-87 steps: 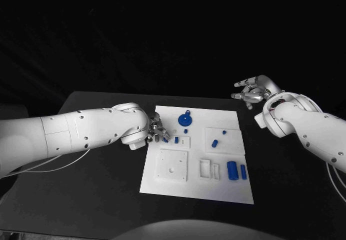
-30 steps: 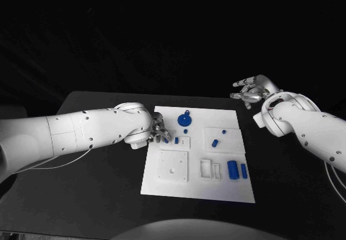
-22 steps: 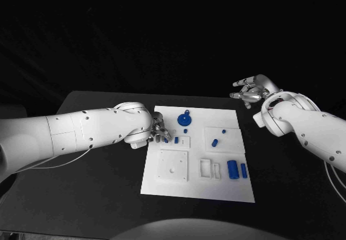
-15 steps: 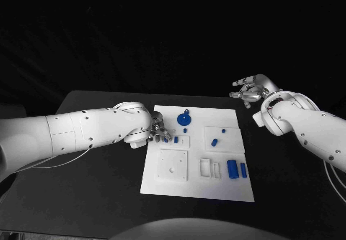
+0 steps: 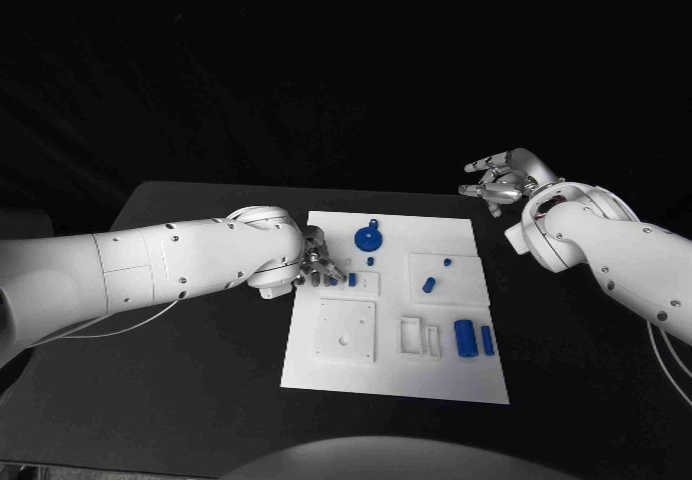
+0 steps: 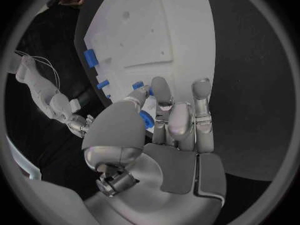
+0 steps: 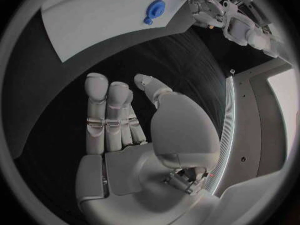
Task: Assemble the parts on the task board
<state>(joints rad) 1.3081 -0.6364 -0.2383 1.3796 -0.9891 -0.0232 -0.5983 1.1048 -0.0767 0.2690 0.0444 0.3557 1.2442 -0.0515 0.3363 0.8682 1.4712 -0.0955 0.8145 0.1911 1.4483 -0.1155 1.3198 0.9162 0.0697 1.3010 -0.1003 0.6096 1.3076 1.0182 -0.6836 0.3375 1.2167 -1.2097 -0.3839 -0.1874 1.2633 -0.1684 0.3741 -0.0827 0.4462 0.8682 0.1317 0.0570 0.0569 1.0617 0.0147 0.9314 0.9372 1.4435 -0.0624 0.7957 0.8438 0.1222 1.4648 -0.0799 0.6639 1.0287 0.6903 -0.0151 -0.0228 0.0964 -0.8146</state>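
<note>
While the white task board (image 5: 397, 310) is lying at the middle of the black desk (image 5: 188, 340), the left hand (image 5: 316, 266) is hovering at the board's left edge, holding nothing, close to a small blue part (image 6: 147, 120), directly beside a small white block (image 5: 356, 283) on the board. It is much the nearer hand. The right hand (image 5: 499, 180) is waiting beyond the board's far right corner, fingers spread, holding nothing. A round blue part (image 5: 371, 239) is lying near the board's far edge.

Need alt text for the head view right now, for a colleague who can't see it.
The left robot hand hovers by a small blue part at the white task board's left edge. The right robot hand hovers open beyond the board's far right corner.
</note>
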